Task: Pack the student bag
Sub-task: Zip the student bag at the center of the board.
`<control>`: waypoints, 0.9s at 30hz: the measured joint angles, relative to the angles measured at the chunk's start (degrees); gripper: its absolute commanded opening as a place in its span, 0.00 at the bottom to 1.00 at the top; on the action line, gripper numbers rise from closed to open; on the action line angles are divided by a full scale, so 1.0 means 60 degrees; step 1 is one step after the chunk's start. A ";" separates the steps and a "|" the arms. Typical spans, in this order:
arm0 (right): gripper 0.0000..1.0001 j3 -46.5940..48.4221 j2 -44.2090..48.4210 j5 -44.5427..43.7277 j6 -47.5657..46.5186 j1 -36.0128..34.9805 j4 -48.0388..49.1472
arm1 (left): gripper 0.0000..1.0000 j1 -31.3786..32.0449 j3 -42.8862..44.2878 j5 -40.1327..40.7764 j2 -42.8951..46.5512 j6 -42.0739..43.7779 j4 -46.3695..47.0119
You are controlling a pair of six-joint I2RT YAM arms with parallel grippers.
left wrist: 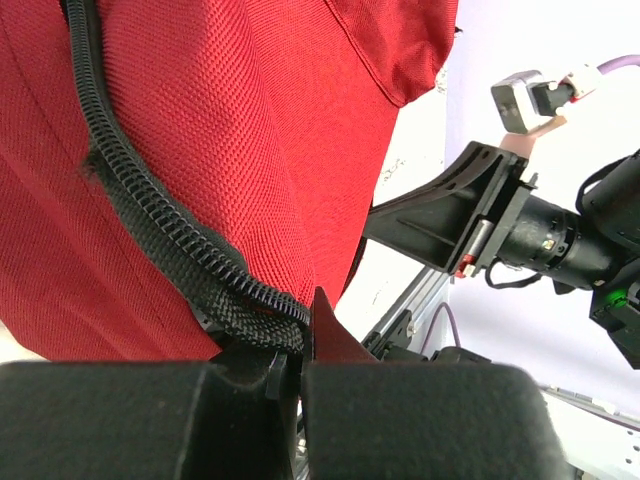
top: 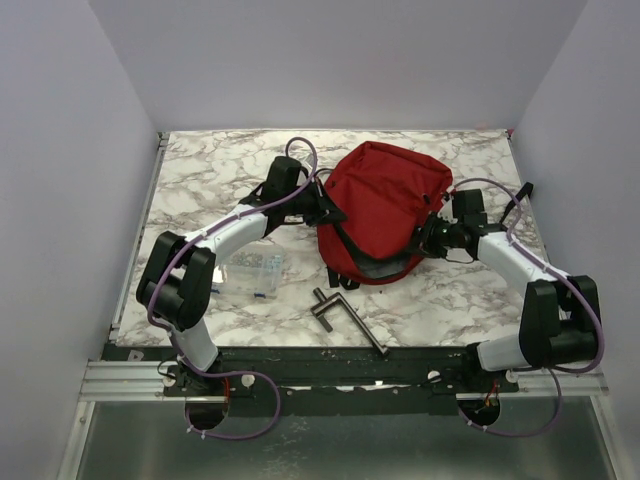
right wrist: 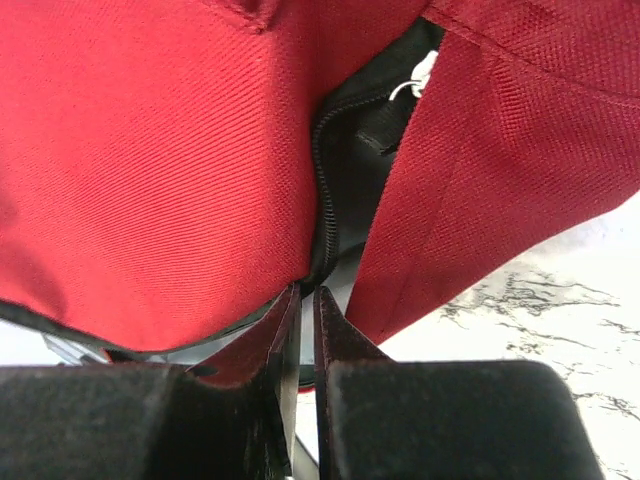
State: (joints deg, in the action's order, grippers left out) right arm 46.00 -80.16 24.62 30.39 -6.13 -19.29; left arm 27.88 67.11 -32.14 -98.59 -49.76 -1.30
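I see the large dark-red soft fabric student bag (top: 385, 200) lying at the middle of the white marble-patterned tabletop (top: 440, 300), with one arm on each side of it. My left gripper (left wrist: 305, 325) is at the bag's left edge, closed tight on the black coiled zipper band (left wrist: 160, 210) that runs down the red cloth into its fingers. My right gripper (right wrist: 307, 295) is against the bag's right side, its tips at the seam where a black zipper (right wrist: 322, 190) parts the fabric. The fingers stand almost together with a thin slit between them, and I cannot tell whether they pinch any cloth. A small clear plastic pouch (top: 255, 268) lies under the left arm, and a dark metal U-shaped bar (top: 345, 318) lies on the tabletop near the bag's front edge.
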 measured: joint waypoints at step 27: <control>0.27 -0.0477 0.0619 -0.4422 0.0262 0.0477 -0.0517 | 0.00 0.0000 -0.0783 0.0011 0.0164 -0.0062 0.0259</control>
State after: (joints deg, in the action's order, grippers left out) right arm 43.13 -76.44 -1.91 31.97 -3.27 -22.39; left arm 27.88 62.41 -32.08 -97.60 -50.13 0.25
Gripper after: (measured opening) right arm 0.274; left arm 0.015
